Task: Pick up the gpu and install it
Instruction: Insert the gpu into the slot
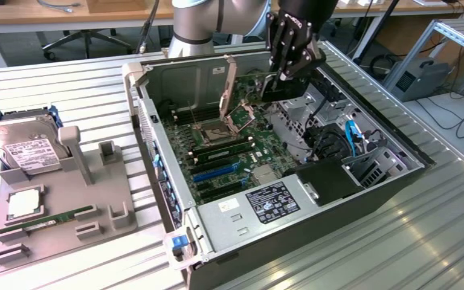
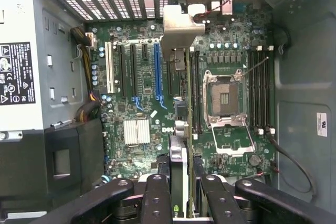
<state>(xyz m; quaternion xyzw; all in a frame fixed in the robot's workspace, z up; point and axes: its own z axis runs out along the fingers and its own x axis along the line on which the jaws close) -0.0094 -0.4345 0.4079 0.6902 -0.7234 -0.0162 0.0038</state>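
Gripping the gpu [image 2: 178, 156] edge-on in the gripper [image 2: 182, 182], closing both fingers [image 2: 157, 195] narrowly against the card's two flat faces. Holding it inside the open computer case [image 1: 313, 235], well above the motherboard [image 2: 131, 103] and touching no slot. Pointing the silver end bracket [image 2: 178, 24] straight away from the fingertips, toward the rear slot grilles [image 2: 89, 6], without reaching them. Keeping the card's length running out ahead of the fingers, with the long blue slot [image 2: 156, 72] off to one side of them and the CPU socket [image 2: 226, 95] off to the other, roughly parallel to both. Unable to tell which slot lies directly beneath the card, since it is hiding the board under its own edge. Judging progress as follows: counting the pick-up as done, given the firm hold and the clear gap below the card; counting the installation as not yet done, with no seating of the edge connector and no meeting of bracket and rear wall.
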